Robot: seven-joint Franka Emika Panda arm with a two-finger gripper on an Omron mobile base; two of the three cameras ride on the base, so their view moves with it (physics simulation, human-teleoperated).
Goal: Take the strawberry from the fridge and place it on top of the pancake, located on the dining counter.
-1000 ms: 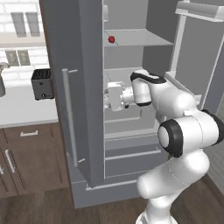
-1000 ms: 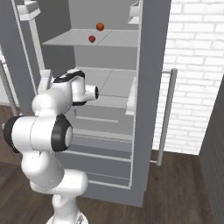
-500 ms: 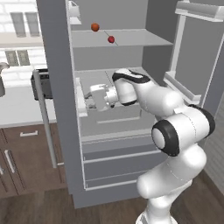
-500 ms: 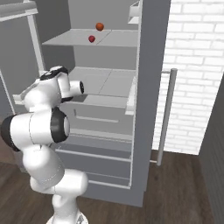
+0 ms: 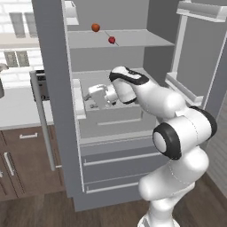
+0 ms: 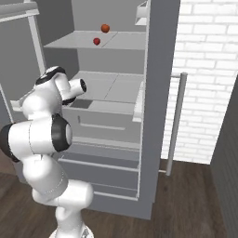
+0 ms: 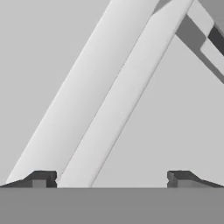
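The strawberry [image 5: 111, 40] [image 6: 96, 41] lies on the upper shelf of the open fridge [image 5: 49, 88] [image 6: 160, 69], small and bright red. My gripper [image 5: 88, 96] [image 7: 111, 179] is one shelf lower, well below and left of the berry. It points left at the pale bin on the inside of the left door. Its fingertips [image 7: 43, 178] stand wide apart, open, with nothing between them. The pancake and the dining counter are out of view.
An orange-red ball [image 5: 95, 27] [image 6: 105, 28] sits on the same shelf behind the strawberry. A wall counter with brown cabinets [image 5: 20, 150] stands left of the fridge. The right door's bar handle [image 6: 175, 121] hangs in front of a white brick wall [image 6: 209, 69].
The fridge's left door has swung further open to the left. My hand has swept left with it, from the shelf's middle to the door bin.
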